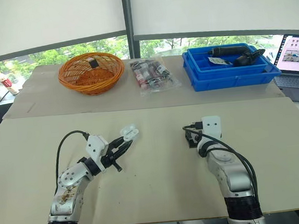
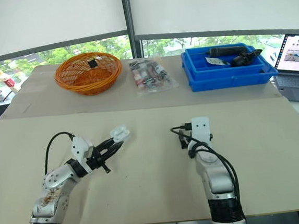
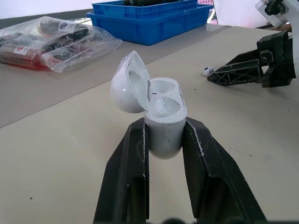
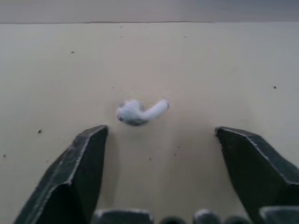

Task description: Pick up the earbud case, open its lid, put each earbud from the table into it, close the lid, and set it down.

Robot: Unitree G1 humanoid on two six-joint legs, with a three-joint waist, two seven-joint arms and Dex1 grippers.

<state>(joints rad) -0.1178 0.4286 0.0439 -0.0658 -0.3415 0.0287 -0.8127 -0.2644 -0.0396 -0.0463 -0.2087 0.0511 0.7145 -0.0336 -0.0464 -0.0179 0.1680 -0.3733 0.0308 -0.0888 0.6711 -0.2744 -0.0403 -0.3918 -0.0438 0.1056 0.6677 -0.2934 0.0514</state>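
Right wrist view: R gripper fingers wide apart, just short of earbud; bud on table, ahead of gap, off-centre toward one finger, stem approx crosswise to approach. Nearer arm: R. Left wrist view adds: L gripper clamped on earbud case, lid open, well apart from earbud, robot's-left side.

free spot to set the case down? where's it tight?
Bare tabletop between left gripper, holding the earbud case, and right gripper, and right of it to the edge. Crowded: back row of basket, plastic bag, blue bin. An earbud lies ahead of the right gripper.
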